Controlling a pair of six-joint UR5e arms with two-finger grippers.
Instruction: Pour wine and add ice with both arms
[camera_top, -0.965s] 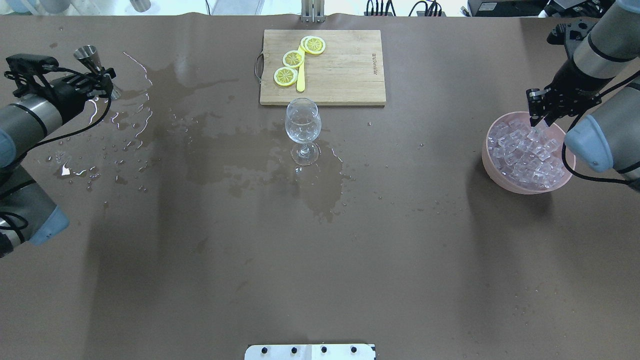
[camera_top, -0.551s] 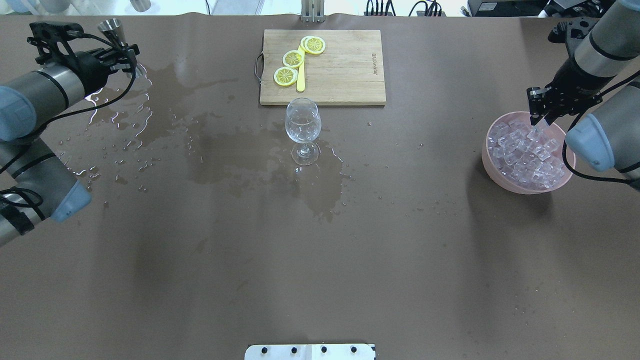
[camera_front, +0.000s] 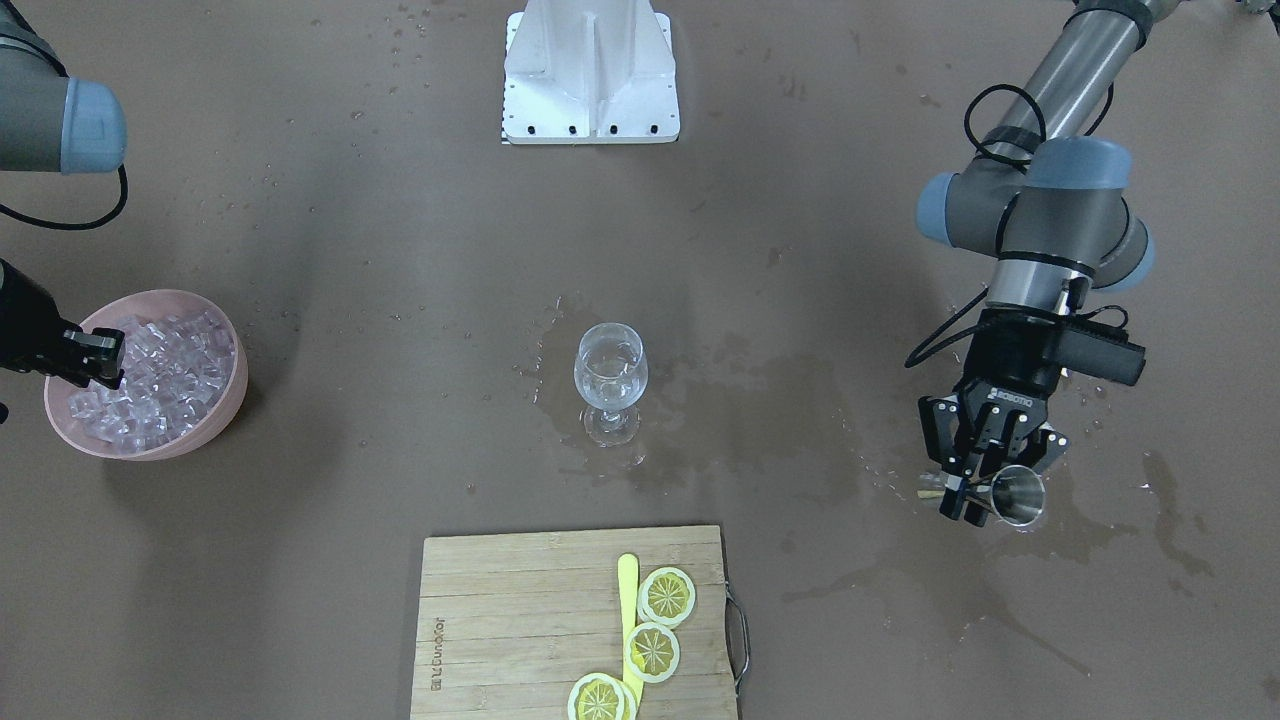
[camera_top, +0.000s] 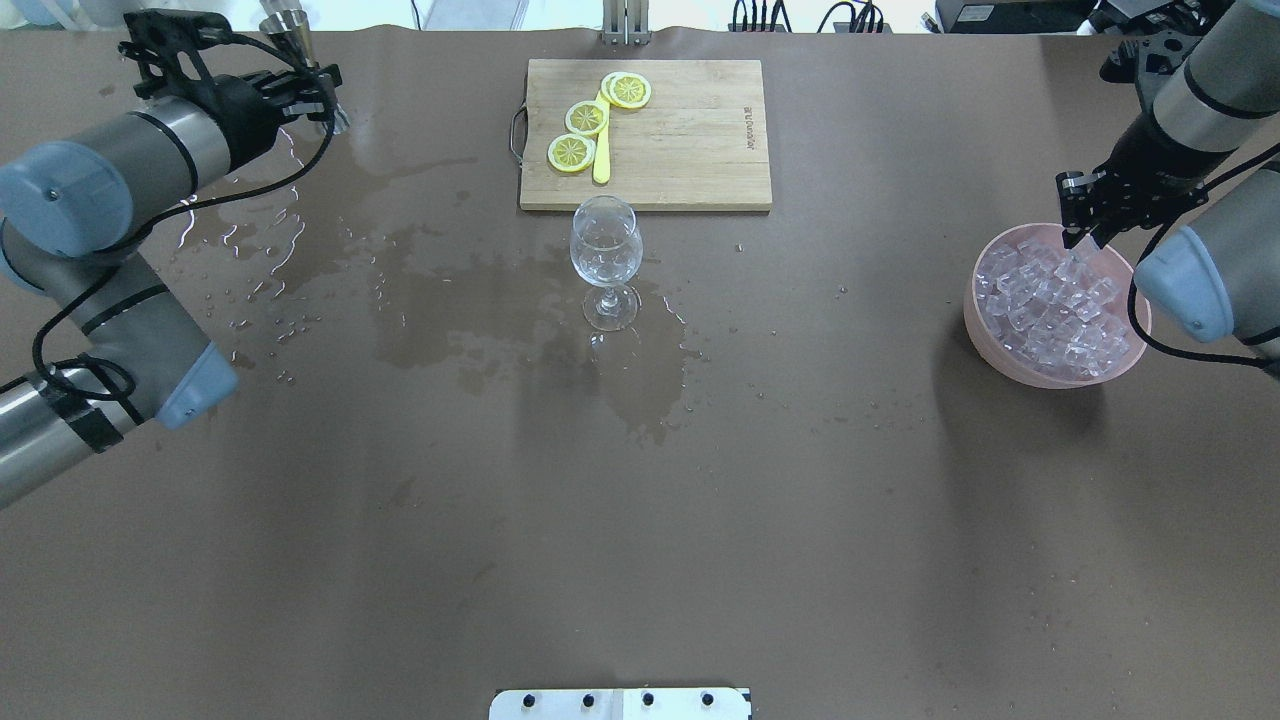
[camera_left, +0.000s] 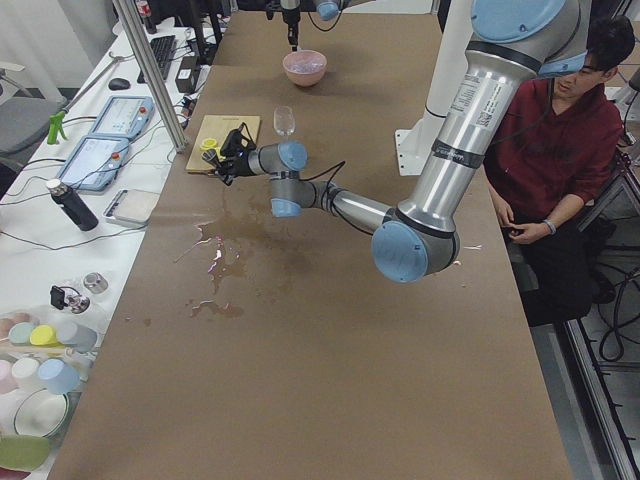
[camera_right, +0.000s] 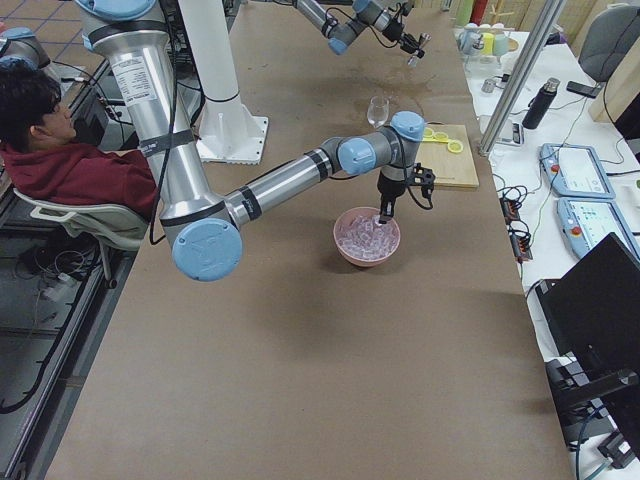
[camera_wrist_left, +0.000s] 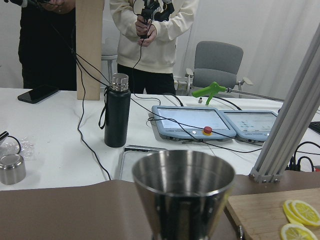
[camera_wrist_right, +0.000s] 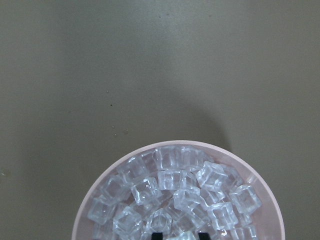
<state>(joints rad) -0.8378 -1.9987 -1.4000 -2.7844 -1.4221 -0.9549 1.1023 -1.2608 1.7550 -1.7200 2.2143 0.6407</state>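
Our left gripper (camera_front: 995, 485) was clamped on the steel jigger (camera_front: 1018, 497), held above the table's far left corner, where wet patches (camera_top: 420, 290) spread toward the middle. We could not tell whether any wine sat in the jigger. If it did, a tilt on the way would add to the spill rather than fill the wine glass (camera_top: 604, 245), which stood mid-table, just before the cutting board (camera_top: 680, 140). Our right gripper (camera_top: 1080, 235) seemed to pinch one cube of the ice (camera_top: 1050, 310) at the far rim of the pink bowl (camera_top: 975, 320) by the right edge. Wet cubes slip, so it might drop short. Two arms meeting at the glass could topple it.
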